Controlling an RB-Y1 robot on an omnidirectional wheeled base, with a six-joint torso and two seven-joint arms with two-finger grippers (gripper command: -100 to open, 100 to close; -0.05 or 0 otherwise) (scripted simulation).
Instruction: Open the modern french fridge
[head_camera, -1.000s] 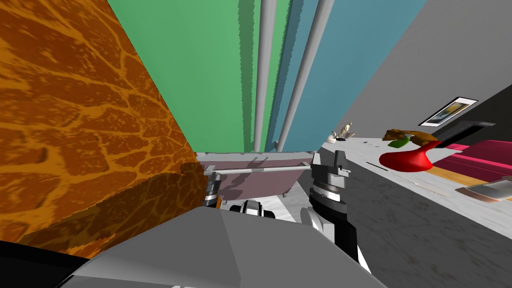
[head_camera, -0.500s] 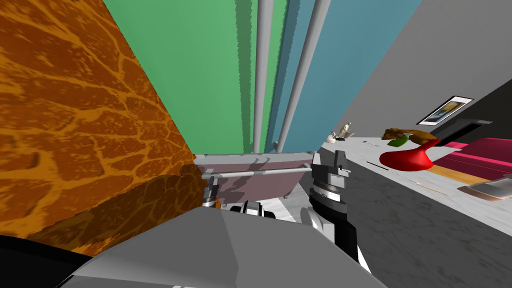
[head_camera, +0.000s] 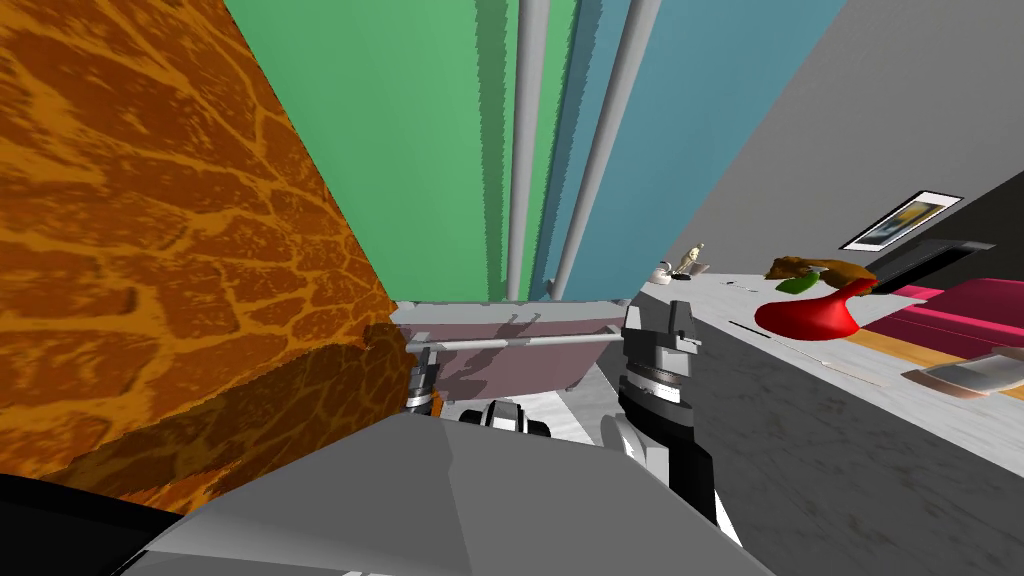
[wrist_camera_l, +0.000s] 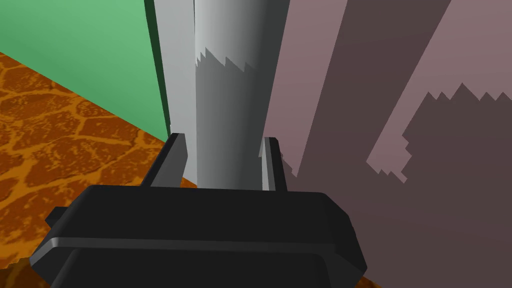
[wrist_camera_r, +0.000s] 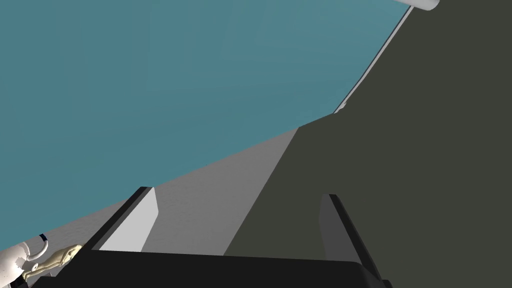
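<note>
The fridge has a green left door (head_camera: 400, 140), a teal right door (head_camera: 640, 150), each with a tall grey handle, and a mauve bottom drawer (head_camera: 520, 365). A grey bar handle (head_camera: 520, 341) runs across that drawer. My left gripper (head_camera: 422, 385) sits at the bar's left end, beside the orange wall. In the left wrist view the left gripper (wrist_camera_l: 222, 160) is open around the grey bar handle (wrist_camera_l: 227, 100), with a finger on each side and the mauve panel (wrist_camera_l: 350, 100) behind. My right gripper (head_camera: 670, 325) is raised by the drawer's right end, and in its wrist view the right gripper (wrist_camera_r: 240, 220) is open and holds nothing.
An orange veined wall (head_camera: 150, 250) stands close on the left. A grey-white counter (head_camera: 800, 420) runs along the right, bearing a red vase-like thing (head_camera: 810, 315), small figurines (head_camera: 685, 262) and a flat tray (head_camera: 975, 372).
The head picture has swayed a little, so my head has moved. Both arms and the drawer stay where they were.
</note>
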